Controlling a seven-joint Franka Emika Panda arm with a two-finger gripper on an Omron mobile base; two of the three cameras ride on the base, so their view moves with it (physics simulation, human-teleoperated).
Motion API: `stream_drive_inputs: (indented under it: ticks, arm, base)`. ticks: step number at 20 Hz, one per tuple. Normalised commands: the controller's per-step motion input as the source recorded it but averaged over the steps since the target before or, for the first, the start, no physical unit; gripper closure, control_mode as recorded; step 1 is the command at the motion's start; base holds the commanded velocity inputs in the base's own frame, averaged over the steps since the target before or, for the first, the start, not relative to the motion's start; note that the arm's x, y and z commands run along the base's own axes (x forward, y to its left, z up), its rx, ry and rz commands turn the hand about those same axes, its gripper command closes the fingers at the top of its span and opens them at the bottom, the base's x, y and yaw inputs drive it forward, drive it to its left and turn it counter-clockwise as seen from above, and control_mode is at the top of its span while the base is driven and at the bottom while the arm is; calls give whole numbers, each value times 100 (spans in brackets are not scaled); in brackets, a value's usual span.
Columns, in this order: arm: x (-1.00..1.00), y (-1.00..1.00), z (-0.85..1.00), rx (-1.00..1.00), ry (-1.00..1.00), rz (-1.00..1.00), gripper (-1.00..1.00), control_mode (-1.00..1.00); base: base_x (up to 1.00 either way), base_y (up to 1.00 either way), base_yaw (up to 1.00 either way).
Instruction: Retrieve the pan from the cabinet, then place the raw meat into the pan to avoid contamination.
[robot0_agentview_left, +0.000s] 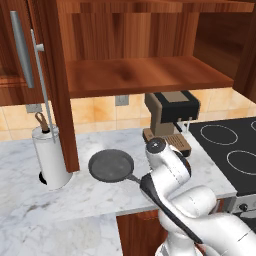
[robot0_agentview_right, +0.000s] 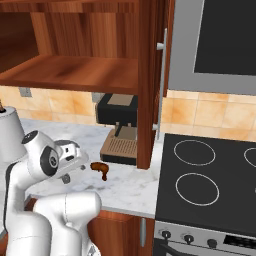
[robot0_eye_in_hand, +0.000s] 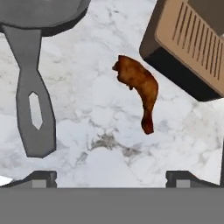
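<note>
A marble counter (robot0_agentview_left: 30, 210) runs under the open cabinet (robot0_agentview_left: 145, 75), whose shelf is bare. The raw meat (robot0_eye_in_hand: 139, 89) lies on the marble between the pan (robot0_agentview_left: 111, 165), already set down on the counter, and a coffee machine (robot0_agentview_right: 119, 131). The gripper (robot0_eye_in_hand: 111, 177) hovers above the counter, to the side of the meat, fingers spread wide and holding nothing. The tapering end is thin, so a descent off the thick part could pinch it loosely and let it slip, or a finger could clip the pan's handle just beside it.

Your arm is folded low over the near edge of the work surface, elbow raised, wrist bent down. Your gripper (robot0_eye_in_hand: 111, 177) points downward, its two finger tips (robot0_eye_in_hand: 40, 176) spread wide apart with nothing held between them.
</note>
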Motion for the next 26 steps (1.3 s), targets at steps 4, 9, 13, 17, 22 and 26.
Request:
stream_drive_inputs:
  ticks: [4,9,13,17,22,26]
  arm:
    - [0,-55,36,25,-1,-20,-100,-100]
    - [2,-47,10,21,0,-17,-100,-100]
    - [5,-28,-6,6,-4,-2,-100,-100]
    - [8,-10,-1,1,-1,0,-100,-100]
    - [18,-14,-2,2,0,0,-100,-100]
    - [28,-1,-3,2,0,0,-100,-100]
  base:
    - [0,0,0]
    - [0,0,0]
    - [0,0,0]
    - [0,0,0]
    - [0,0,0]
    - [0,0,0]
